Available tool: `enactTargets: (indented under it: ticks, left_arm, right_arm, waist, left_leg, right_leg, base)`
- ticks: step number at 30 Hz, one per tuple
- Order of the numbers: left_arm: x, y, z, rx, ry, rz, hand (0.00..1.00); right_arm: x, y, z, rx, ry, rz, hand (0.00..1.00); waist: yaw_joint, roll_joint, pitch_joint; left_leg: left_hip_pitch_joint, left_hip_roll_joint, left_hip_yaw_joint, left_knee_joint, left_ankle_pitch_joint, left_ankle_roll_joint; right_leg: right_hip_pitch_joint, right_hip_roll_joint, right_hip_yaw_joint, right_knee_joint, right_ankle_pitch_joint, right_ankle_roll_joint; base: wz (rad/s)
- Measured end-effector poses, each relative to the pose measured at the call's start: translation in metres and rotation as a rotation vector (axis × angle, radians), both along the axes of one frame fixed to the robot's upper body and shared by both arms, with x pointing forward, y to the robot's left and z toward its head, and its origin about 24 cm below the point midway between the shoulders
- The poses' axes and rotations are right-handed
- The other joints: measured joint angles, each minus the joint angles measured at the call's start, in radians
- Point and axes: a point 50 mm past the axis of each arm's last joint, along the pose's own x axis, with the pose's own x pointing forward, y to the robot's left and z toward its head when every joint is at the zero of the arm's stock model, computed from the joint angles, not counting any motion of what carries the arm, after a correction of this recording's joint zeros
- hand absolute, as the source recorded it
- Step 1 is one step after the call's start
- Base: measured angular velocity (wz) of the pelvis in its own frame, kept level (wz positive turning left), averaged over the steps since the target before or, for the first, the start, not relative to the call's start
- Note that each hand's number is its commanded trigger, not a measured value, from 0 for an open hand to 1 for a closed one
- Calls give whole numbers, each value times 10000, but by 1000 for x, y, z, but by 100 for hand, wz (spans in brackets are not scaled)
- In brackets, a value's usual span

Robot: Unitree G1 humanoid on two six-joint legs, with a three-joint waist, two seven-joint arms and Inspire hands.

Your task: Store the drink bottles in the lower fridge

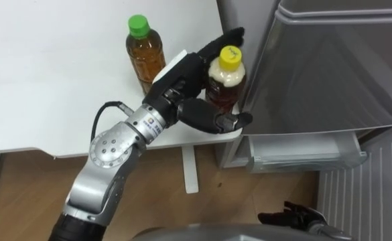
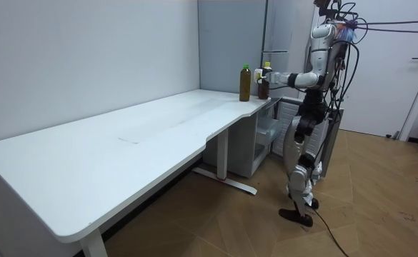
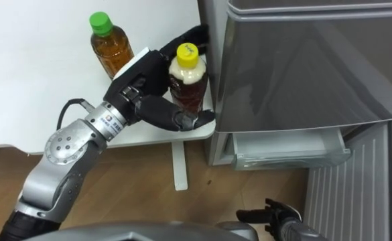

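Closing on a small clear plastic bottle with a yellow cap and a dark drink pale at the top [image 1: 226, 79], upright, with the left hand [image 1: 185, 90]. Reaching round it with fingers [image 1: 230, 37] round the far side and the thumb across the near side low down, so still wide round the bottle rather than closed. It stands on the right-hand corner of the white surface [image 1: 48, 80], just beside the grey fridge front [image 1: 330, 67]. Reaching in from the lower left with the forearm angled up and to the right, wrist bent toward the fridge. Just to the left of the hand, on the same surface, a taller clear plastic bottle of amber tea with a green cap [image 1: 145, 53], upright and free. Below the grey front, a pale translucent lower fridge drawer [image 1: 303, 157] pulled out. Low at the bottom edge, the right hand [image 1: 295, 215], dark fingers loosely extended and holding nothing. In the room view, standing upright at the far end of the surface next to the fridge, left arm stretched out to the corner.
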Motion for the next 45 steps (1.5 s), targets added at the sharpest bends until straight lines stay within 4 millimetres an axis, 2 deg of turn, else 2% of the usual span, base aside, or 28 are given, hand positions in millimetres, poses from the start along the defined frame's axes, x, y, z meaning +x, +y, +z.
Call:
enactTargets:
  ticks: [20,26,35,42,45]
  left_arm:
    - [-1,-2,-7,314,304,-278,100]
    - [-1,-4,-6,495,143,-351,100]
    - [-1,-4,-5,432,96,-333,100]
    - [-2,-4,-5,425,98,-501,100]
    - [-2,-5,-5,376,102,-704,100]
  right_arm:
    - [0,1,0,21,-9,13,0]
    - [6,2,1,-102,-42,608,0]
    - [25,9,4,-304,-556,2113,0]
    - [42,29,8,345,-1114,3793,0]
    - [51,37,12,724,-1497,4379,0]
  waist:
    - [-8,2,-11]
    - [16,34,-30]
    - [119,45,-14]
    - [184,49,-10]
    - [367,66,-18]
  left_leg:
    - [-64,8,-42,67,1,-1]
    - [-78,9,-12,125,1,-1]
    - [-161,20,21,216,2,2]
    - [-340,16,-162,335,1,0]
    - [-472,19,-205,448,2,-1]
  right_leg:
    - [7,0,-56,21,9,-13]
    - [-55,8,-8,17,9,-13]
    - [-198,1,85,163,9,-14]
    - [-241,-3,-134,206,9,-14]
    - [-348,-7,-165,245,10,-16]
  base:
    - [0]
    - [0]
    - [-2]
    - [8]
    - [5]
